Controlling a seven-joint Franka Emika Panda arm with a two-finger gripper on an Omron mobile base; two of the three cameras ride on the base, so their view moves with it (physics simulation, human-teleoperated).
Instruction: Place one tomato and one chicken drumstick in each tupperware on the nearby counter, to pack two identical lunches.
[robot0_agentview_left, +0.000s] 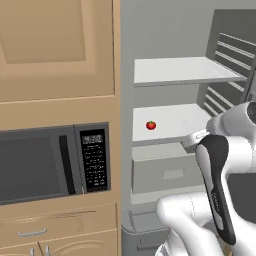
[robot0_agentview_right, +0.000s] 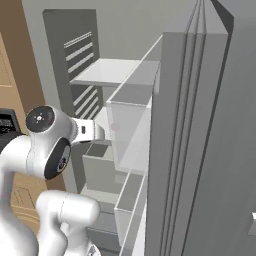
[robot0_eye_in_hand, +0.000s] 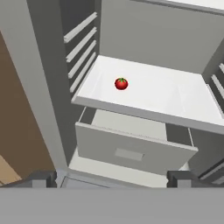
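Open fridge (robot0_agentview_left: 170, 30), grey interior, standing just beside a tall tan wooden cabinet (robot0_agentview_left: 60, 50). Upper shelf (robot0_agentview_left: 185, 70): white, bare. Middle shelf (robot0_eye_in_hand: 175, 96): white, carrying one tomato (robot0_eye_in_hand: 121, 83), small, round, red with a green top, sitting alone near the shelf's left end and a little back from its front edge; in the left base view the same tomato (robot0_agentview_left: 151, 125) lies toward the left side of that shelf, well apart from the side wall. Drawer (robot0_eye_in_hand: 131, 151): grey, box-shaped, directly under the middle shelf, front panel with a shallow rectangular recess. Fridge door (robot0_agentview_right: 200, 150): grey, swung open at the right, with translucent door bins (robot0_agentview_right: 130, 130) stacked on its inner face. Ribbed rails (robot0_eye_in_hand: 81, 48) line the left inner wall beside the shelves. Microwave (robot0_agentview_left: 50, 162): dark grey, built into the tan cabinet left of the fridge, with a black keypad and small display at its right end; tan drawers with silver handles below it. Gripper (robot0_eye_in_hand: 113, 178): held in front of the fridge, facing the drawer and middle shelf, fingers spread wide apart with nothing between them, well short of the tomato. White arm (robot0_agentview_left: 220, 165) with dark joint band, raised at the fridge opening.
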